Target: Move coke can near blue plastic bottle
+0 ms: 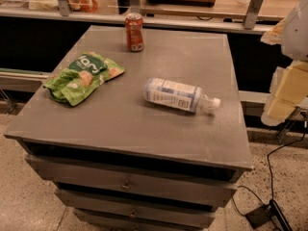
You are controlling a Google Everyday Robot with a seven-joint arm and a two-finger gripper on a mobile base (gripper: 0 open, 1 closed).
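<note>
The coke can (pixel 134 32) stands upright near the far edge of the grey table (pixel 144 124), left of middle. The blue plastic bottle (pixel 177 95) lies on its side near the table's middle, with its white cap pointing right. The can is well apart from the bottle, behind it and to the left. My gripper (pixel 284 95) shows as pale cream parts at the right edge of the camera view, beyond the table's right side and away from both things. It holds nothing that I can see.
A green snack bag (pixel 83 77) lies on the table's left side. The table has drawers below. A counter with metal posts (pixel 192 6) runs behind it. Cables and a pedal (pixel 262 214) lie on the floor at the lower right.
</note>
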